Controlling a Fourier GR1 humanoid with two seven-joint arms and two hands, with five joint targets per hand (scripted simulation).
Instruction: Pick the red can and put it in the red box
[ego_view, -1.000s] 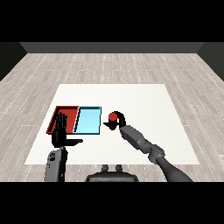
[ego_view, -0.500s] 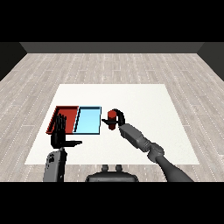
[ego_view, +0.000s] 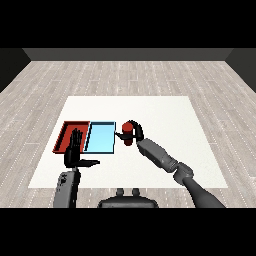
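Head view: the right hand (ego_view: 136, 131) is curled round the red can (ego_view: 128, 133), which stands upright just to the right of the light blue tray (ego_view: 101, 138). Compared with a second ago, hand and can have shifted a little leftward, toward that tray; the can's left side now sits very close to the tray's right rim, where earlier a wider strip of white table (ego_view: 165, 115) showed between them. Whether the can is lifted off the table or only sliding on it cannot be told from this angle.

My reading is that the pick is done and the carry has just begun. The can is not yet over either tray. The red tray (ego_view: 70, 135) lies directly left of the light blue tray, the two touching side by side, so the can has to cross the whole light blue tray before it reaches its goal. That calls for enough height to clear both rims.

The left hand (ego_view: 75, 151) has shifted a little to the right: it stands at the near edge of the red tray, fingers straight and upright, thumb out to the side, holding nothing. It hangs over the near right part of the light blue tray's neighbour and could crowd the drop.
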